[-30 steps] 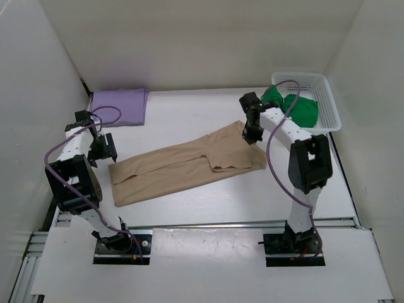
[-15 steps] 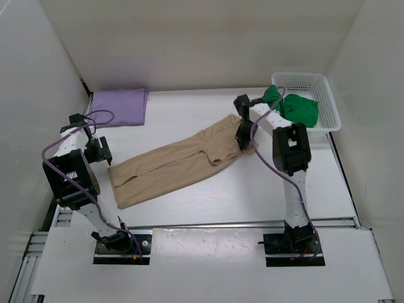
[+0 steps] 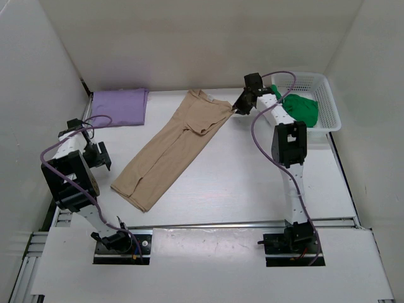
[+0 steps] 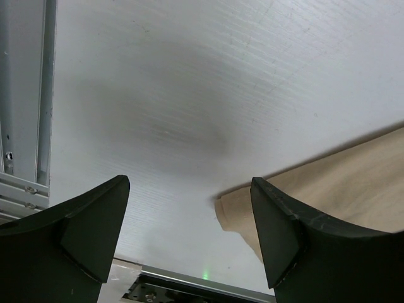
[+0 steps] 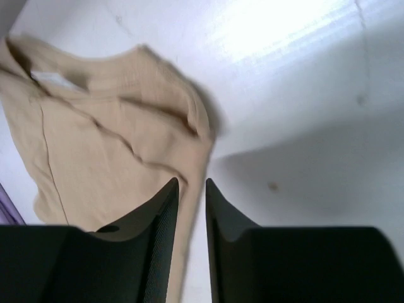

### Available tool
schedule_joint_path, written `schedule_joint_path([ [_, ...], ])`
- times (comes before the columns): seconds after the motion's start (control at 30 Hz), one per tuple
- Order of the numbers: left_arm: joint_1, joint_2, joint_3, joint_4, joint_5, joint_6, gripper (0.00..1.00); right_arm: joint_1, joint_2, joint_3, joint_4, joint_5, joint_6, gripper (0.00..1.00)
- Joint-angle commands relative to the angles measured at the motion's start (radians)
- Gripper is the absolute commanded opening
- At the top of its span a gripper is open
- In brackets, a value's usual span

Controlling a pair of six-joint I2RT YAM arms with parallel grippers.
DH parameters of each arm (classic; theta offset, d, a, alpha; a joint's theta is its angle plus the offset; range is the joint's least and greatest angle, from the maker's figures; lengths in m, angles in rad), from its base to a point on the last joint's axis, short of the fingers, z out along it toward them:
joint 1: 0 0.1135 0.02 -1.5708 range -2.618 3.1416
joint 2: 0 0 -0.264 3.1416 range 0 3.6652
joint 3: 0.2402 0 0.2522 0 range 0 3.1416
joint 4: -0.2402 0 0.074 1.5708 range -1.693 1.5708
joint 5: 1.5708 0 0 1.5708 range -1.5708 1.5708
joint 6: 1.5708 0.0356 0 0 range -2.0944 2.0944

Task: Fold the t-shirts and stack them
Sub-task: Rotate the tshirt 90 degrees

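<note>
At far left the left gripper (image 3: pixel 101 156) hovers over the table (image 3: pixel 252 183), its jaws spread wide with nothing between them; its wrist view shows the tan t-shirt (image 4: pixel 353 183) hem just beside its right finger. The lavender t-shirt (image 3: pixel 118 106) lies folded in the far left corner. The tan one stretches diagonally from near left to far centre. A small white tag (image 5: pixel 50 77) sits inside its collar, its writing too blurred to read. The right gripper (image 3: pixel 241 107) hangs at that shirt's far right corner, jaws parted by a narrow slit, pinching nothing. The green t-shirt (image 3: pixel 302 108) lies bunched in the white basket (image 3: pixel 328 95).
</note>
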Motion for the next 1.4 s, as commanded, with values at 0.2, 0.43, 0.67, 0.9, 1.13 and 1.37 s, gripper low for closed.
schedule_joint_path([
  [0.2, 0.039, -0.269, -0.001, -0.042, 0.034, 0.003, 0.91, 0.133, -0.611, -0.461, -0.021, -0.006, -0.245, 0.6],
  [0.43, 0.103, -0.624, -0.133, -0.054, 0.014, 0.003, 1.0, 0.323, -0.878, -0.944, 0.083, -0.059, -0.047, 0.74],
  [0.67, 0.103, -0.749, -0.148, -0.118, 0.002, 0.003, 1.0, 0.597, -0.87, -1.155, 0.368, -0.167, 0.401, 0.77],
  [0.9, 0.103, -0.834, -0.087, -0.236, -0.068, 0.003, 1.0, 0.831, -0.681, -1.026, 0.427, -0.033, 0.753, 0.74],
  [1.13, 0.103, -0.896, 0.044, -0.402, -0.12, 0.003, 1.0, 0.943, -0.409, -0.819, 0.453, 0.016, 0.964, 0.68],
  [1.37, 0.103, -0.92, 0.065, -0.451, -0.15, 0.003, 1.0, 0.966, -0.322, -0.737, 0.397, 0.034, 1.036, 0.57],
])
